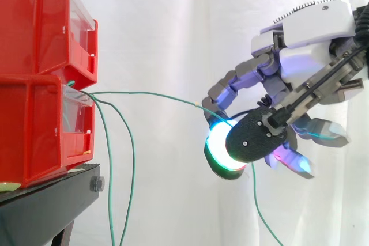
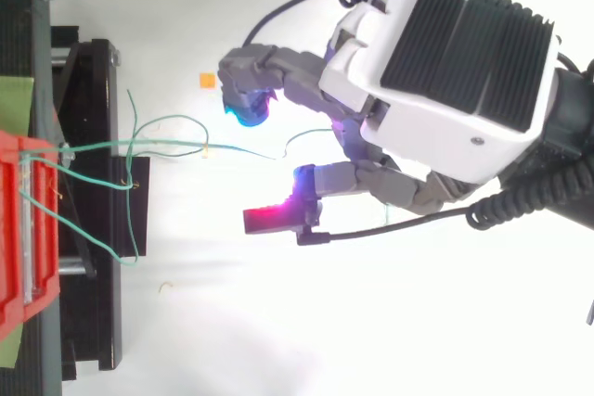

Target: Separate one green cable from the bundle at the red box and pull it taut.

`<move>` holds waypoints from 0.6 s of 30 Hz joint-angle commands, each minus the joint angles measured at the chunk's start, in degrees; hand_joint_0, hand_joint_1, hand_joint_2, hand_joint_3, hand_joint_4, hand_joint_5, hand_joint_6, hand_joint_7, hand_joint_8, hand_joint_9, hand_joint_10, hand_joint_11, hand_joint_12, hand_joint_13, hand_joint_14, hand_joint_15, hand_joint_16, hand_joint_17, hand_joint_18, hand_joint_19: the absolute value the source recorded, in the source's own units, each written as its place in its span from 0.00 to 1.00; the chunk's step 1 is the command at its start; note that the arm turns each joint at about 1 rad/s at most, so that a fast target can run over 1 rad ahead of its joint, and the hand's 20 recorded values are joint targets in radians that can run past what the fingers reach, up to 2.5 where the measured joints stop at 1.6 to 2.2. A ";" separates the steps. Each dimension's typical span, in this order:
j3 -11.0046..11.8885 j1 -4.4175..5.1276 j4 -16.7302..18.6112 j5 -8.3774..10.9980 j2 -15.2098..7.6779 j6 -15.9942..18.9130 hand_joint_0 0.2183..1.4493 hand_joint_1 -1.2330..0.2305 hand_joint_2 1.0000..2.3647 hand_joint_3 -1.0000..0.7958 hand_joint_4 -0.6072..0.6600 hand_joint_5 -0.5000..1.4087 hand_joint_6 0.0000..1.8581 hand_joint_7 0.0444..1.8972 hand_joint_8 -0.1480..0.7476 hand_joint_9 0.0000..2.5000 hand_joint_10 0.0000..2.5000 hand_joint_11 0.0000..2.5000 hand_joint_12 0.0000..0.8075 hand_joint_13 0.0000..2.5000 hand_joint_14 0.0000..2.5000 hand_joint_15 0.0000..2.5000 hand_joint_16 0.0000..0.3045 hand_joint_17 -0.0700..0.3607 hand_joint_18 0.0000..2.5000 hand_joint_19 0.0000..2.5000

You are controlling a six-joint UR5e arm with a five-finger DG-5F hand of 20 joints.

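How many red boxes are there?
2. The upper box sits stacked on the lower box, which rests on the black stand at the left. Others may be hidden past the edge.

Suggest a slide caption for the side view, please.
Hand pinches one green cable drawn from red bins; other cables hang slack.

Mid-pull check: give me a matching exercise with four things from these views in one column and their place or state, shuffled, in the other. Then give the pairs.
1. hand
2. separated green cable
3. loose green cables
4. red bins

A. stacked on the black stand
B. hanging down beside the stand
C. running from the bins across to the hand
D. fingers curled, pinching a cable

Pairs: 1-D, 2-C, 3-B, 4-A
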 commanded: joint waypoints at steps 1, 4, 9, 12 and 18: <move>-0.05 -0.03 -2.55 -0.94 0.01 3.91 0.39 0.35 0.00 0.28 0.63 0.32 0.27 0.69 0.34 0.77 0.01 0.28 0.42 0.56 0.01 0.32 0.13 0.36 0.37 0.26; -0.05 0.06 -3.61 -1.64 0.01 5.85 0.39 0.35 0.00 0.28 0.62 0.32 0.27 0.69 0.34 0.77 0.01 0.28 0.41 0.56 0.01 0.32 0.12 0.36 0.37 0.26; 0.04 -0.03 -6.42 -3.23 0.01 8.40 0.39 0.35 0.00 0.28 0.62 0.32 0.27 0.69 0.34 0.77 0.01 0.29 0.42 0.56 0.01 0.32 0.12 0.36 0.37 0.26; 0.04 -0.12 -7.91 -3.93 0.01 9.63 0.39 0.35 0.00 0.28 0.62 0.32 0.27 0.69 0.34 0.77 0.01 0.28 0.42 0.56 0.01 0.32 0.12 0.36 0.37 0.26; 0.04 -0.21 -11.96 -6.48 0.01 14.90 0.39 0.35 0.00 0.28 0.62 0.32 0.27 0.69 0.34 0.77 0.01 0.29 0.42 0.56 0.01 0.33 0.12 0.36 0.37 0.26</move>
